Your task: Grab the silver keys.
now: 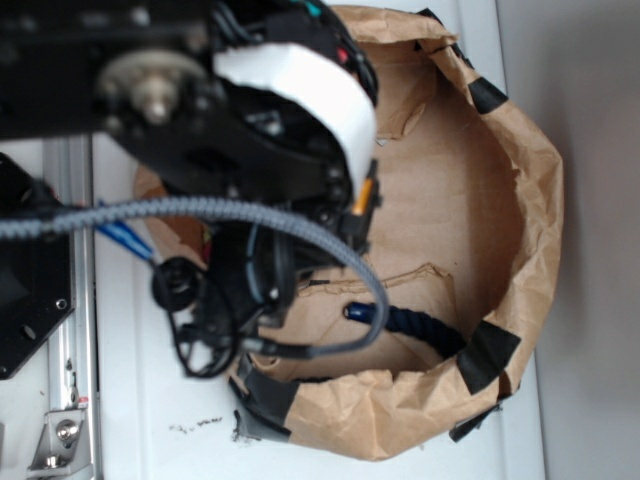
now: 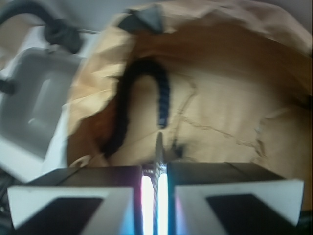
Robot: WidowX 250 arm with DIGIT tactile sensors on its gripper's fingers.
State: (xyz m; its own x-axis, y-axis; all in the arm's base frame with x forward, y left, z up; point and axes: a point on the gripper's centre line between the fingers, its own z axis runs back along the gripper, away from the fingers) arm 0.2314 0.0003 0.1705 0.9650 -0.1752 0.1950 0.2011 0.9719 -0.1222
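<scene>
In the wrist view my gripper [image 2: 155,182] is shut on the silver keys [image 2: 159,147]. The shiny wire ring runs up the narrow gap between the two black-and-white fingers [image 2: 93,196]. A flat grey key pokes out beyond the fingertips over the brown paper floor. The dark blue rope [image 2: 127,98] lies curled just beyond the key, apart from it. In the exterior view the black arm [image 1: 270,150] hangs over the left half of the paper bag. It hides the keys. The rope [image 1: 420,328] shows there, by the bag's near wall.
A low brown paper bag [image 1: 520,200] with black tape patches [image 1: 488,355] rings the work area with crumpled walls. A grey box [image 2: 34,103] stands outside it at the left of the wrist view. An aluminium rail [image 1: 72,300] and a braided cable [image 1: 200,210] run along the exterior view's left.
</scene>
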